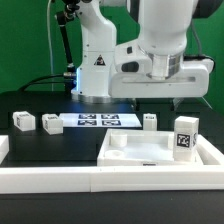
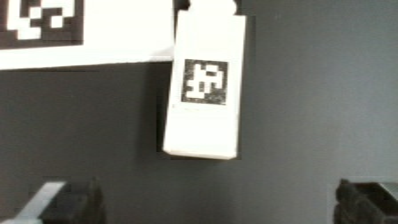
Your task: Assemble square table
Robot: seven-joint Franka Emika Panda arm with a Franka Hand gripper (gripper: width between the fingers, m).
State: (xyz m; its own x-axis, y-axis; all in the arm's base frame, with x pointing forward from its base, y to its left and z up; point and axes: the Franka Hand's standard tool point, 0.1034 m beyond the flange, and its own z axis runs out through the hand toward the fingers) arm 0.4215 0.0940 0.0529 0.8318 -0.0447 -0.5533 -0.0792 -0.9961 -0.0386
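The square table's white slab (image 1: 150, 152) lies flat on the black table at the exterior view's right. A tall tagged leg block (image 1: 185, 137) stands at its right edge. Two small leg blocks (image 1: 22, 122) (image 1: 50, 124) sit at the left. Another leg block (image 1: 150, 122) (image 2: 205, 85) lies just right of the marker board, with its tag facing up in the wrist view. My gripper (image 1: 155, 98) (image 2: 214, 205) hangs above this block, open, and nothing is between its fingertips (image 2: 63, 200).
The marker board (image 1: 100, 120) (image 2: 45, 30) lies flat in the middle, in front of the arm's base. A long low white barrier rail (image 1: 60, 180) runs along the table's front edge. Green curtain fills the background.
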